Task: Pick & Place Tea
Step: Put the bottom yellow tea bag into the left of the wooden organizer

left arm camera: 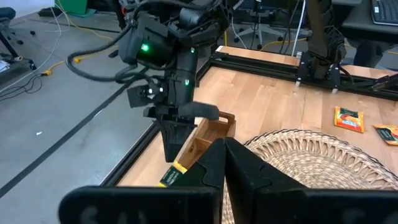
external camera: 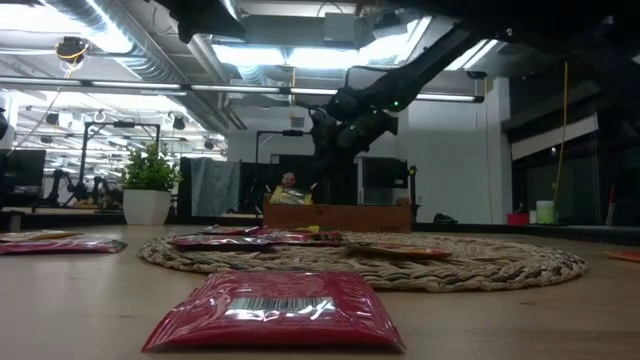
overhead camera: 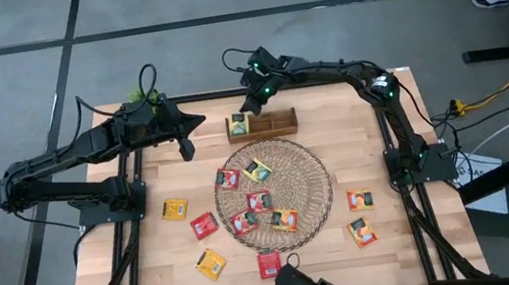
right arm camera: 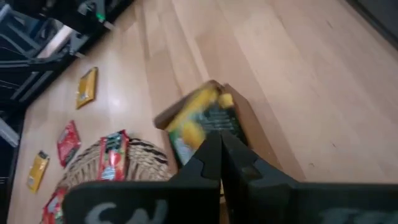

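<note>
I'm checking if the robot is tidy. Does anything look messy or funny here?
Yes. One yellow tea sachet sits in the wooden box, sticking up tilted out of its end compartment below the shut right gripper. The other sachets lie scattered at odd angles on the wicker mat and the table.

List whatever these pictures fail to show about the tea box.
- Box compartments: the right end effector overhangs the sachet-filled end in the high view.
- Box interior: the low view shows only its front wall.
- Yellow sachet print: blurred in the right wrist view.
- Box's near end: cut off behind the left end effector in the left wrist view.
</note>
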You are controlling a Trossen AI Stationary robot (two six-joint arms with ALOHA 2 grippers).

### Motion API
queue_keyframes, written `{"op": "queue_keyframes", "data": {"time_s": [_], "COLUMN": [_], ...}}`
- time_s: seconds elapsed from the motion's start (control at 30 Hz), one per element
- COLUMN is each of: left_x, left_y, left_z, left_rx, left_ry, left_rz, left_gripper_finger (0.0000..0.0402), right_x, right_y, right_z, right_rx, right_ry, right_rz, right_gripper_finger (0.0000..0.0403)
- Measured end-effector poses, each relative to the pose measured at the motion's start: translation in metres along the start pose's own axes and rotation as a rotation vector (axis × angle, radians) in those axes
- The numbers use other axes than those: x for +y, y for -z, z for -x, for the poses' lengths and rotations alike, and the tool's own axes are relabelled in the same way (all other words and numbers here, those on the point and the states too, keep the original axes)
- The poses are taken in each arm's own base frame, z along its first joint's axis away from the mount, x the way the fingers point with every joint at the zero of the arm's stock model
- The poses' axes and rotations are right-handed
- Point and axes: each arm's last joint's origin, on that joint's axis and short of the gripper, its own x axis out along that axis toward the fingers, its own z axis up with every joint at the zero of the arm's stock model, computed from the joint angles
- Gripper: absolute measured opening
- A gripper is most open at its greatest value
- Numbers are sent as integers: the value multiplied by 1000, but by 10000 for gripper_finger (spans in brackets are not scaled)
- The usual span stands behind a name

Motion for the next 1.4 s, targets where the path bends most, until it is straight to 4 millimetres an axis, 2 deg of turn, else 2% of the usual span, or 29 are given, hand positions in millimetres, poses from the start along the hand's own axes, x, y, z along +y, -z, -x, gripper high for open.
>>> {"op": "queue_keyframes", "data": {"time_s": [0.2, 0.47, 0.63, 0.8, 1.03, 1.4], "left_x": [0, 0, 0, 0, 0, 0], "left_y": [0, 0, 1, 1, 1, 1], "left_z": [0, 0, 0, 0, 0, -1], "left_rx": [0, 0, 10, 10, 10, 14], "left_ry": [0, 0, -1, -1, -8, 0], "left_rz": [0, 0, -2, -2, -2, 25], "left_gripper_finger": [8, 3, 7, 3, 7, 2], "right_x": [9, 9, 18, 38, 67, 72], "right_y": [-11, -11, -4, 10, 17, 14], "right_z": [7, 7, 1, -12, -34, -33], "right_rx": [-8, -1, 61, 171, 187, 159], "right_ry": [-34, 23, -16, -39, 50, 164], "right_rz": [18, 27, 38, 98, 263, 292], "right_gripper_finger": [0, 0, 0, 0, 0, 0]}}
